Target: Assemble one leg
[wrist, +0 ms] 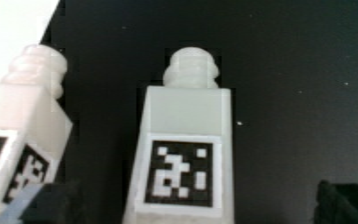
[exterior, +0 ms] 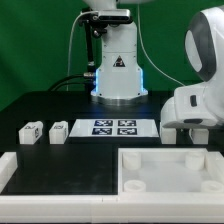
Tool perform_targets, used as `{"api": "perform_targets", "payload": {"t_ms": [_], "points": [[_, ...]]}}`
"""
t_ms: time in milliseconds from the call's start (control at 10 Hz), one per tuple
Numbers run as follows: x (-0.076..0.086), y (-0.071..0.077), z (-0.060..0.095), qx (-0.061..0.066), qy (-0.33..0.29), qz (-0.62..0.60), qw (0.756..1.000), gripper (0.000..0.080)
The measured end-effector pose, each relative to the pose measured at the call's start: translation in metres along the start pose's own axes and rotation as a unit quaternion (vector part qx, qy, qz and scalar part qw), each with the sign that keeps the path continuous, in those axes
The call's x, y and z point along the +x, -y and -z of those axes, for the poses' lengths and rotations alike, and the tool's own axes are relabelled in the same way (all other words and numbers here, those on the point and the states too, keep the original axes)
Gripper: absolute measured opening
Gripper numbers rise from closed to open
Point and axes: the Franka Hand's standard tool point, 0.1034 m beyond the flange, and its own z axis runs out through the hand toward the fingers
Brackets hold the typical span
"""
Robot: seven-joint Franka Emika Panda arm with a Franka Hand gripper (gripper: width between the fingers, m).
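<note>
In the wrist view a leg (wrist: pixel 188 140), a white block with a knobbed tip and a black-and-white tag, lies on the black table between my fingertips. A second leg (wrist: pixel 25 105) lies beside it. My gripper (wrist: pixel 197 203) is open, with one dark finger (wrist: pixel 41 203) on each side of the middle leg and clear of it. In the exterior view the gripper (exterior: pixel 185 128) hangs low at the right, just behind the white tray (exterior: pixel 140 160). Two more legs (exterior: pixel 30 131) (exterior: pixel 59 131) lie at the left.
The marker board (exterior: pixel 113 127) lies mid-table in front of the robot base (exterior: pixel 117 75). A long white raised wall (exterior: pixel 50 172) runs along the front left, next to the tray.
</note>
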Motion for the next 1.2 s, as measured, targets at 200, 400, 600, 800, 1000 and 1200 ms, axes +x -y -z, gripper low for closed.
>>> {"api": "perform_targets", "payload": {"t_ms": [200, 400, 600, 800, 1000, 1200], "points": [[0.0023, -0.0001, -0.0019, 0.001, -0.006, 0.0, 1.0, 0.0649], [0.0023, -0.0001, -0.0018, 0.001, -0.006, 0.001, 1.0, 0.062], [0.0023, 0.0, -0.0018, 0.001, -0.006, 0.001, 1.0, 0.0288], [0.0023, -0.0001, -0.0018, 0.001, -0.006, 0.001, 1.0, 0.0289], [0.0023, -0.0001, -0.0018, 0.001, -0.006, 0.001, 1.0, 0.0289], [0.0023, -0.0001, -0.0018, 0.001, -0.006, 0.001, 1.0, 0.0289]]}}
